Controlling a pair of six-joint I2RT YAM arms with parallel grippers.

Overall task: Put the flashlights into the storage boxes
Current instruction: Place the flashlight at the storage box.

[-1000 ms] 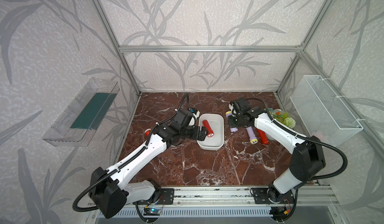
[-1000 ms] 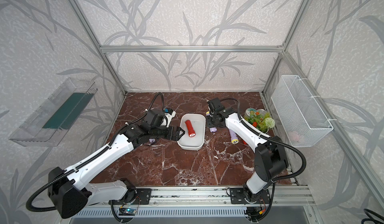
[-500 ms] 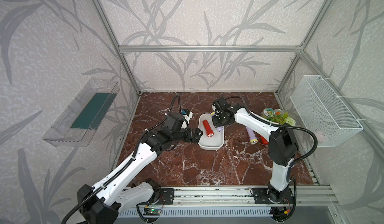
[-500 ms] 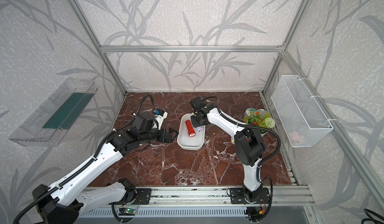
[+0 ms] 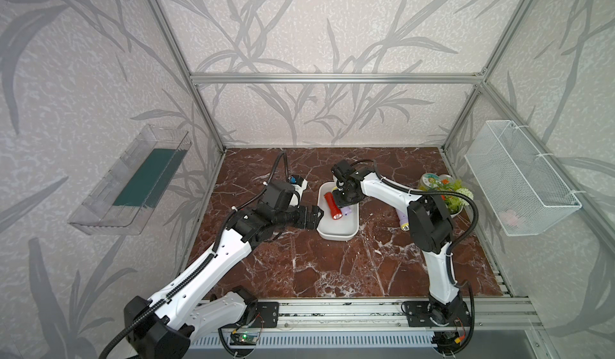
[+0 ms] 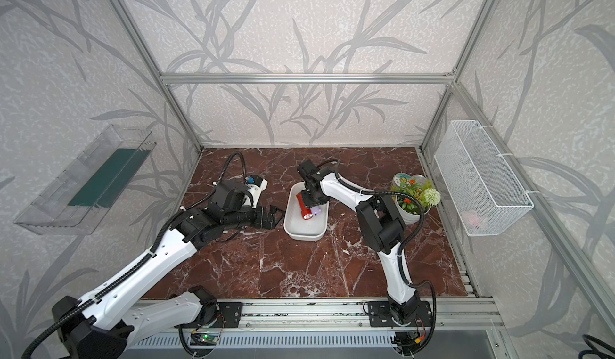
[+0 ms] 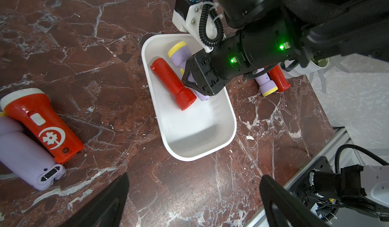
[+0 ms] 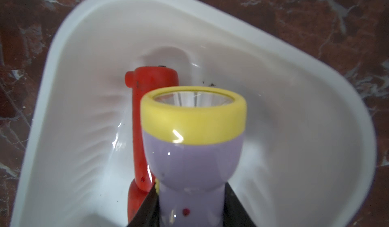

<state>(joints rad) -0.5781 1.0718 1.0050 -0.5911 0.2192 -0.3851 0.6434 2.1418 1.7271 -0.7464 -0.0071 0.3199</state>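
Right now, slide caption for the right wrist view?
Right gripper shut on a lavender flashlight, inside the white tub beside the red flashlight.

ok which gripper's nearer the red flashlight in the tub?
Right. Right gripper, shut on the lavender flashlight, is beside the red flashlight inside the tub; left gripper, open, is outside its wall.

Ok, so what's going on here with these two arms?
The right gripper has its jaws shut on a lavender flashlight, holding it over the white tub beside a red flashlight lying inside. The left gripper hangs open near the tub, holding nothing. Four more flashlights lie on the marble table: one pair together, another pair by the plant pot.
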